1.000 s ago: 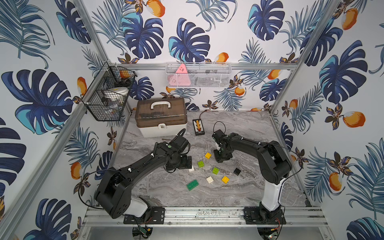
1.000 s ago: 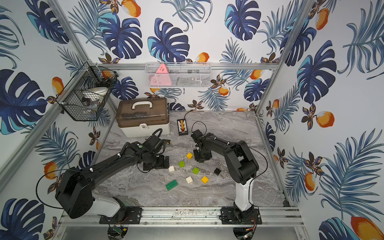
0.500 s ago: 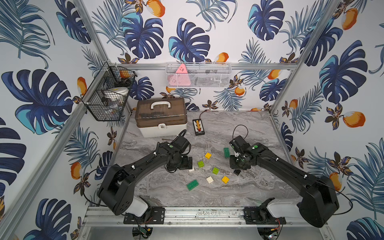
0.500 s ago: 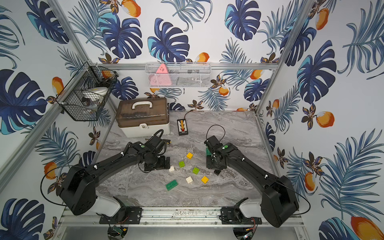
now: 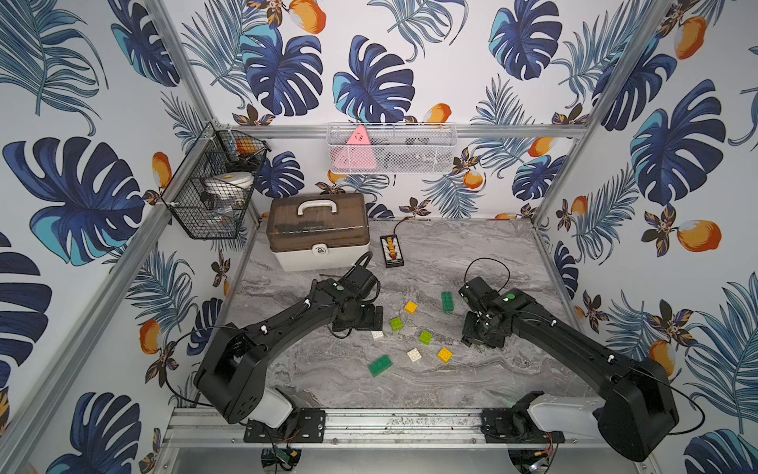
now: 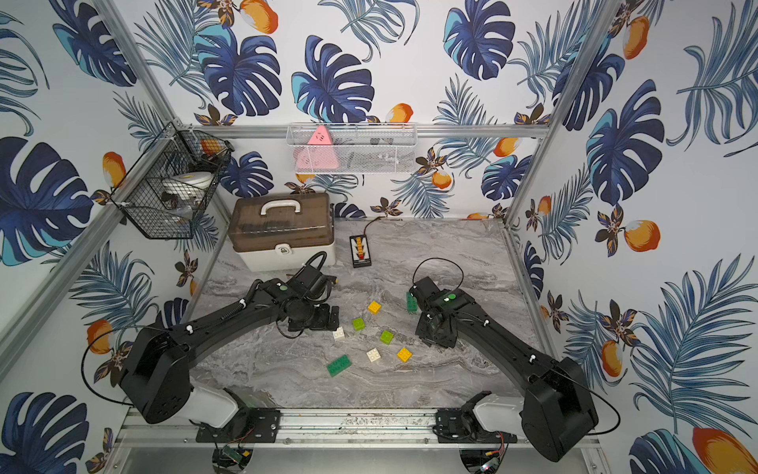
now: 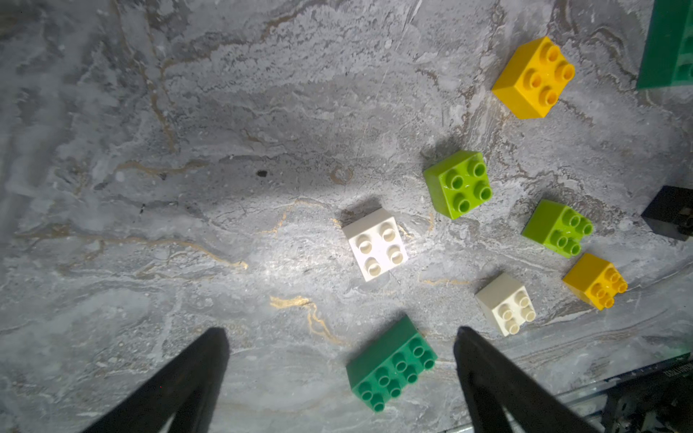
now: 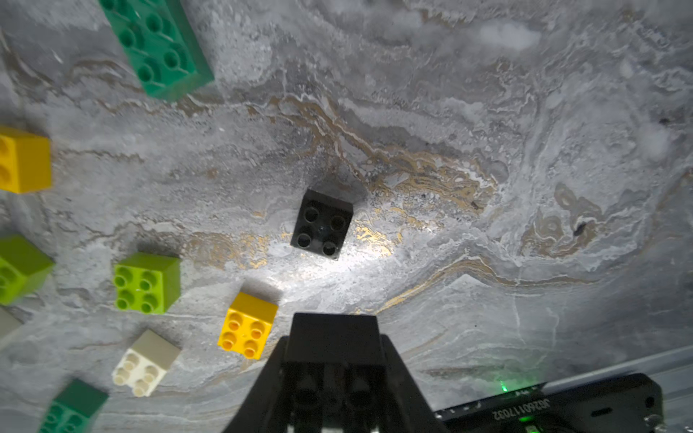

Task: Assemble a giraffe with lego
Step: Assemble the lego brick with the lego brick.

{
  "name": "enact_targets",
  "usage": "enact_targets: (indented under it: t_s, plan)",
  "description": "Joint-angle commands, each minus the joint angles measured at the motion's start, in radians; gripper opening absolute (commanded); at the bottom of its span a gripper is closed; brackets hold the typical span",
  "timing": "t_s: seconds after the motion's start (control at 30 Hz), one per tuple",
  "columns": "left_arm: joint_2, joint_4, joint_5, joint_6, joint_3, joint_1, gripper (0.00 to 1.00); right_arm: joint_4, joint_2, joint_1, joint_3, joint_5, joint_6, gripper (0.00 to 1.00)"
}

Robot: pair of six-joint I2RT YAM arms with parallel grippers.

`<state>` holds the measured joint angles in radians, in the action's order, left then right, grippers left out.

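storage case (image 5: 318, 234): closed, at the back left of the desk (image 5: 471, 254), behind the left arm.
left end effector (image 7: 341, 333): fingers spread wide, pinching nothing, held above the desk just beside the first white brick (image 5: 377, 334).
front dark green brick (image 5: 380, 365): long, flat on the desk, studs up, nearest the front rail; in the left wrist view it shows between the spread fingers.
left lime brick (image 5: 396, 323): studs up, just beyond the first white brick, not touching it.
far yellow brick (image 5: 411, 306): alone, beyond the left lime brick.
second white brick (image 5: 414, 355): studs up, between the front dark green brick and the front yellow brick (image 5: 445, 354).
right lime brick (image 5: 425, 337): mid-cluster, apart from its neighbours.
far dark green brick (image 5: 447, 301): long, lying just left of the right arm's wrist.
right end effector (image 8: 335, 326): fingers partly closed, pointing down at the desk; another black brick is pinched between them.
black brick (image 8: 322, 225): single, on the desk close ahead of the right end effector, untouched.
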<state>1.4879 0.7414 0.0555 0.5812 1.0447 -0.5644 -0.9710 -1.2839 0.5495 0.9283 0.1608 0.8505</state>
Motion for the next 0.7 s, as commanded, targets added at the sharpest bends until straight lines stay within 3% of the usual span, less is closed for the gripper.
enact_targets:
  t_s: [0.0, 0.4, 0.67]
  plan:
    - [-0.011, -0.023, -0.013, -0.039, -0.009, 0.000, 0.99, 0.022, -0.032, -0.009, 0.017, 0.006, 0.103, 0.27]
    - [0.001, -0.034, -0.005, -0.070, -0.007, -0.001, 0.99, 0.074, -0.170, -0.012, 0.048, 0.016, 0.169, 0.27]
    - [0.005, -0.037, -0.016, -0.060, -0.002, 0.000, 0.99, 0.122, -0.158, -0.054, -0.013, -0.015, 0.167, 0.27]
